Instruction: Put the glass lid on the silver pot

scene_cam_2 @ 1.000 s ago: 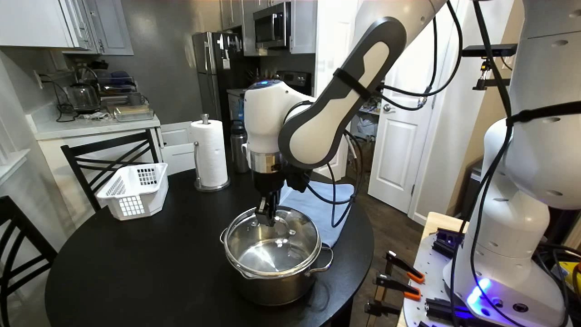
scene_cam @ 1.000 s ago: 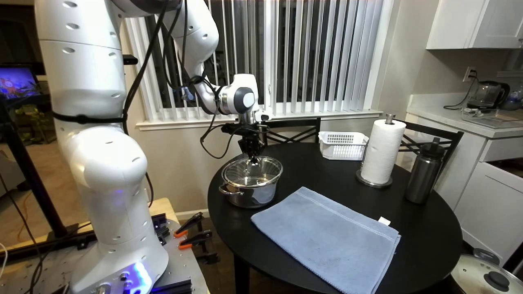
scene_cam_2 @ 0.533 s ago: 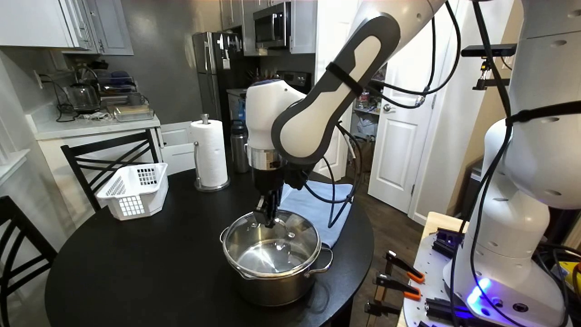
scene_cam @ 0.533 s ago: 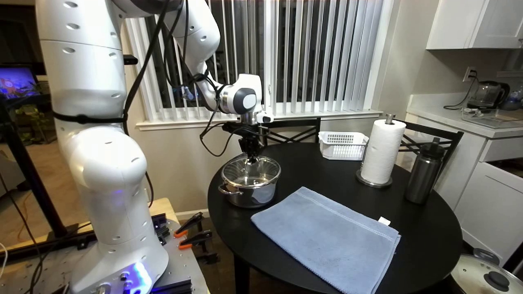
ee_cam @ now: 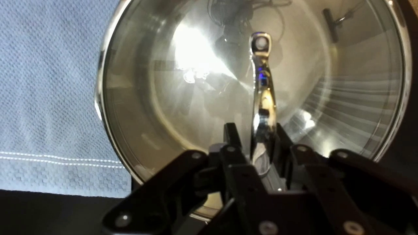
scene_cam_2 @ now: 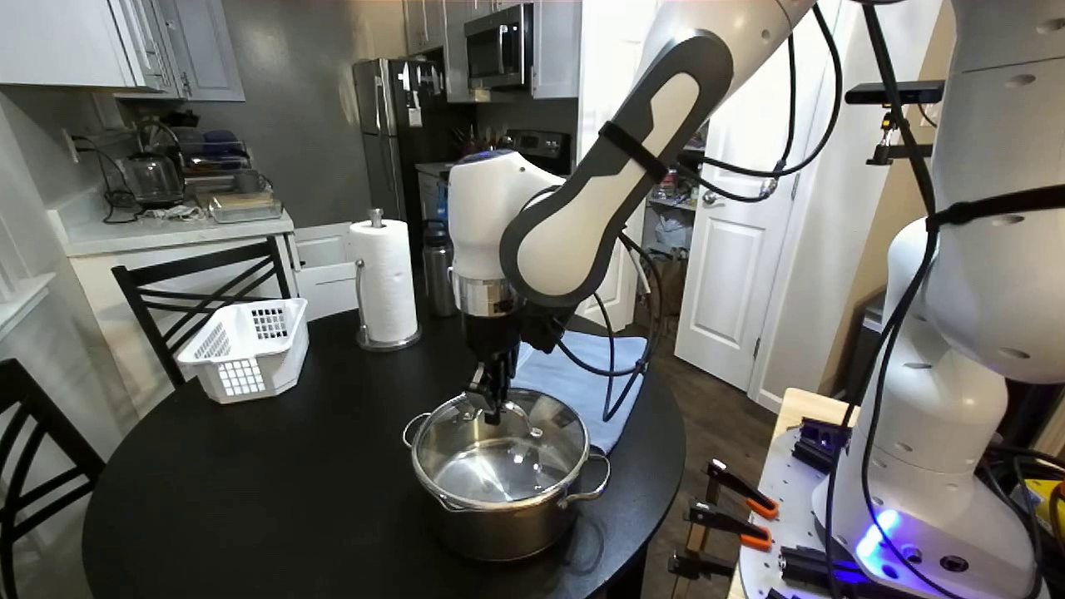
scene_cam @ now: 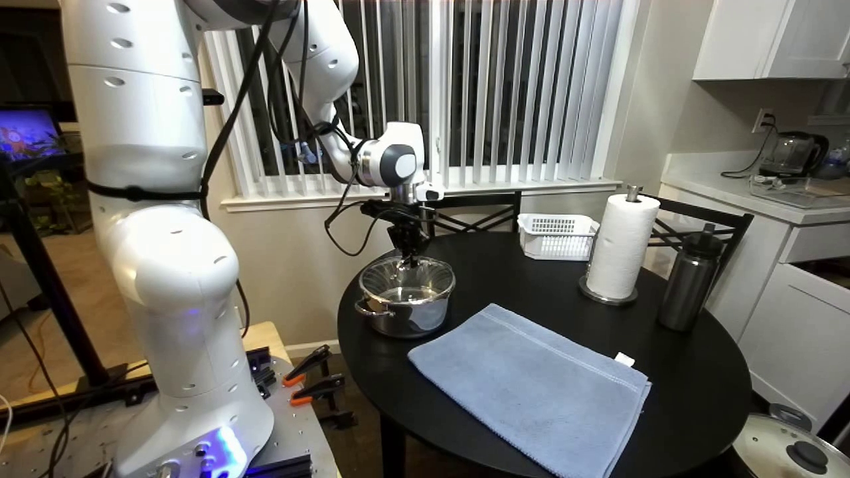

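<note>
The glass lid (scene_cam_2: 549, 416) lies on top of the silver pot (scene_cam_2: 507, 532), its rim appearing level with the pot's rim. Both also show in an exterior view, the pot (scene_cam: 412, 320) under the lid (scene_cam: 435, 272). The lid has an arched shiny metal handle (ee_cam: 264, 88). My gripper (ee_cam: 255, 126) reaches down over one end of this handle in the wrist view. Its fingers (ee_cam: 232, 135) stand on both sides of the handle. A gap shows on the left; the right finger is close to the handle, and contact there is unclear. The gripper (scene_cam_2: 491, 408) is low over the lid.
A blue-grey cloth (scene_cam: 531, 392) lies beside the pot on the round black table (scene_cam_2: 250, 499). A white basket (scene_cam: 558, 237), a paper towel roll (scene_cam: 623, 245) and a dark metal bottle (scene_cam: 690, 282) stand farther along. The pot's side handle (scene_cam_2: 591, 482) sticks out.
The lid, raised and slightly offset over the pot a second ago, has come down and now sits on its rim. The gripper came down slightly with it; its fingers appear a little farther apart.
</note>
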